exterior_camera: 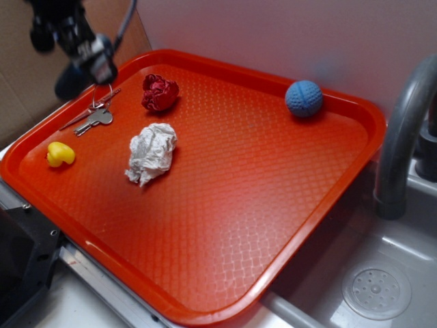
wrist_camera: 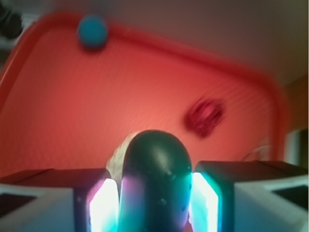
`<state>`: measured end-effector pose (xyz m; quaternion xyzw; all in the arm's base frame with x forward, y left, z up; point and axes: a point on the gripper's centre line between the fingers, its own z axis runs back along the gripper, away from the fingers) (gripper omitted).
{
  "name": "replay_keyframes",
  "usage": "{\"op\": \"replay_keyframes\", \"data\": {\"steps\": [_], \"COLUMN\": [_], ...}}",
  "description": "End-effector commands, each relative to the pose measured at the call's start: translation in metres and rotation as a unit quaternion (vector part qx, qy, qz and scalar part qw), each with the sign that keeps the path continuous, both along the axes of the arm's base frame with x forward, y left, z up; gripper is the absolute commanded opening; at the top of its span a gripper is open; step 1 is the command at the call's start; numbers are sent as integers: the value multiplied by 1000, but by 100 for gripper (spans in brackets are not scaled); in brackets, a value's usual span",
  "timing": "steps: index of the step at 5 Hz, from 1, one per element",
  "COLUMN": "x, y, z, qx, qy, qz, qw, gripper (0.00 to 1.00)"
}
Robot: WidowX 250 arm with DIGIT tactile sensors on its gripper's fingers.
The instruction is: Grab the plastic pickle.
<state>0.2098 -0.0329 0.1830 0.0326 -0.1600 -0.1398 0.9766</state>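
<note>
Tool [wrist_camera: 154, 203] clenched on plastic pickle [wrist_camera: 155, 179], long axis running out between fingers, rounded end pointing toward tray [wrist_camera: 145, 96].

The wrist view is blurred throughout; the pickle [wrist_camera: 154, 186] is cut off by the lower edge. In the exterior view, the gripper [exterior_camera: 87, 67] is blurred and partly cropped at the top.

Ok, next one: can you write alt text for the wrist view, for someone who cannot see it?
Blurred close-up from the wrist: the gripper is shut on a dark, rounded plastic pickle, which fills the bottom centre between two glowing fingers. Beyond it lies an orange-red tray with a blue ball near its far rim and a crumpled dark red object to the right.
</note>
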Motion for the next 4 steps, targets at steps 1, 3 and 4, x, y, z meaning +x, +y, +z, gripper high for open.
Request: {"op": "replay_keyframes", "data": {"steps": [1, 3, 4], "x": [-5, -2, -1], "y": [-40, -41, -40], "z": [103, 96, 94], "qx": [-109, -111, -109], "qy": [65, 106, 108], "qz": [18, 29, 29], "qw": [992, 988, 988], "gripper": [0, 0, 0]}}
